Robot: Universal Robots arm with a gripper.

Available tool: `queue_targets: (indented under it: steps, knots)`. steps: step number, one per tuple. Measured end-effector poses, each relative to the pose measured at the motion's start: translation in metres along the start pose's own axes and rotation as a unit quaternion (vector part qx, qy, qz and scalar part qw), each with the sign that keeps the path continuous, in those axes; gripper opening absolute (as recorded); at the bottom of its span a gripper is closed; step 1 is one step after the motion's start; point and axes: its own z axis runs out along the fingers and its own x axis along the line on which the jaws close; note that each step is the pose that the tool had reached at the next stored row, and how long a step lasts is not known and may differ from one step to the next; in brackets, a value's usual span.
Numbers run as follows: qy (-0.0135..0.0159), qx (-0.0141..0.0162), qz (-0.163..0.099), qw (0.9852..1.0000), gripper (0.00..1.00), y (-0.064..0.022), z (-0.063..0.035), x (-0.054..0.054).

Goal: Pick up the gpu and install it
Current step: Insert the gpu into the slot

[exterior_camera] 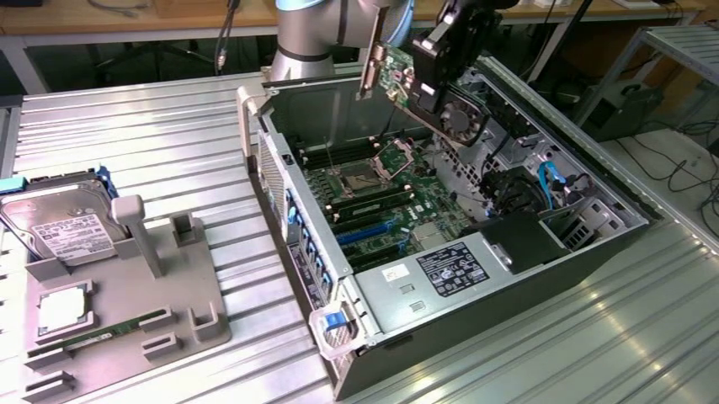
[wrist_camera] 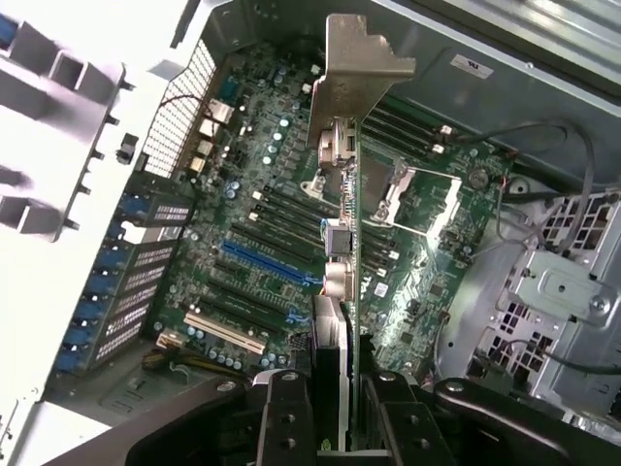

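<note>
My gripper [exterior_camera: 446,40] is shut on the gpu [exterior_camera: 433,88], a green card with a black fan and a silver end bracket. It hangs tilted in the air above the back of the open computer case [exterior_camera: 337,278]. The wrist view looks down the card edge-on: the gpu [wrist_camera: 351,282] runs between my black fingers [wrist_camera: 284,419], its silver bracket [wrist_camera: 357,83] at the far end. Below it lies the green motherboard [wrist_camera: 262,204] with the blue slot [wrist_camera: 267,264], well apart from the card. My gripper [wrist_camera: 342,422] clamps the card around its middle.
A grey fixture tray [exterior_camera: 168,295] at the exterior view's left holds a silver hard drive [exterior_camera: 62,223], a CPU [exterior_camera: 62,307] and a RAM stick [exterior_camera: 101,332]. The case has a drive cage and cables [exterior_camera: 551,189] on its far side. All stands on a ribbed metal table [exterior_camera: 168,135].
</note>
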Motion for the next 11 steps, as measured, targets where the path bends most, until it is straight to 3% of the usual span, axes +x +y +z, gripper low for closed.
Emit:
queue_targets:
  steps: [6,11]
  knots:
    - [0.0013,-0.0008,-0.034,0.9994,0.27,0.0000,0.0000,0.0000]
    - [0.0025,-0.0016,-0.066,0.9978,0.27,0.0000,0.0000,0.0000]
